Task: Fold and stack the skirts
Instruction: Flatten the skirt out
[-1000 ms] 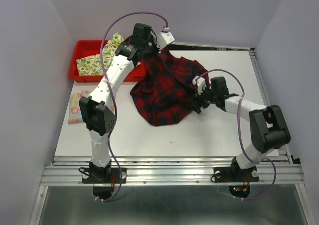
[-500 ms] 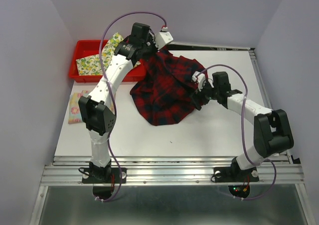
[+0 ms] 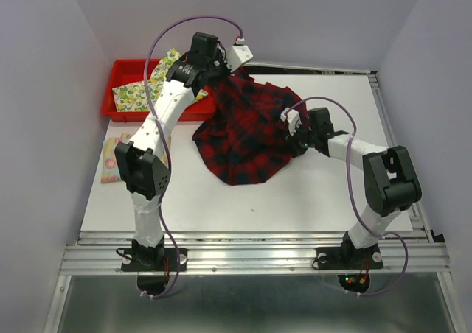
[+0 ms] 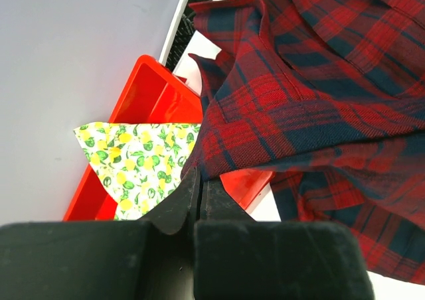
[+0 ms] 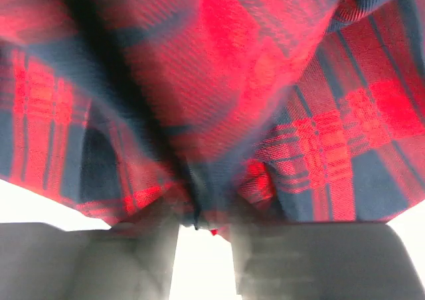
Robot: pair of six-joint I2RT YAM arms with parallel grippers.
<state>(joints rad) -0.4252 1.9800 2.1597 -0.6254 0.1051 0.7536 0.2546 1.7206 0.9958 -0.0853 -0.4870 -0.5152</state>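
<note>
Plaid skirt sits mid-table, its far corner hoisted by the left gripper beside the red bin. Compared with a second ago, the right gripper has nudged further into the right hem, so I'd guess they're about to spread it flat for the first fold. Left wrist cam: the jaws are pinched tight on the plaid edge, with the lemon skirt in the bin behind. Right wrist cam's blurry: fingers are slightly apart with a fold of cloth between them, and I can't tell if it's actually gripped.
</note>
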